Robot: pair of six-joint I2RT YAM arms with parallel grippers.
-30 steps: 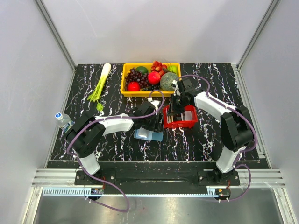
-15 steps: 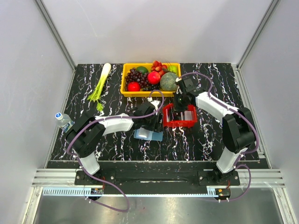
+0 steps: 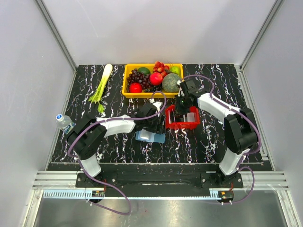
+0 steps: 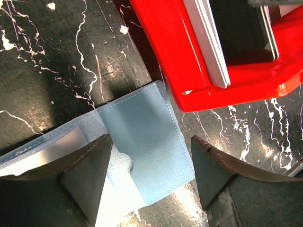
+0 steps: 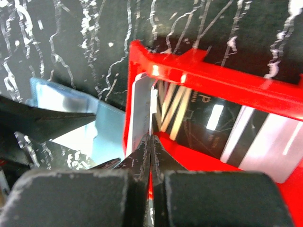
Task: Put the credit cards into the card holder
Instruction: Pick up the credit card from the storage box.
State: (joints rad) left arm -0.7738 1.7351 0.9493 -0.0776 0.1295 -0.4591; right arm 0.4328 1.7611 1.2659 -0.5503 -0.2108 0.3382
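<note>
On my feed the desk [image 3: 208, 142] is black with white marble veining. The tray [image 4: 175, 52] is bright red, its credit cards [image 4: 208, 47] white, grey and glossy black. The card holder [image 4: 142, 137] is pale blue. At upper centre, a yellow bin [image 3: 125, 87] holds dark purple grapes [image 3: 138, 75]; the leek [image 3: 103, 82] is green and white.

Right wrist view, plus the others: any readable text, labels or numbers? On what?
"P": on a dark card in the red tray; the rest of that card's print is unreadable.
Water bottle label: too small to read.
Card holder: no text visible.
</note>
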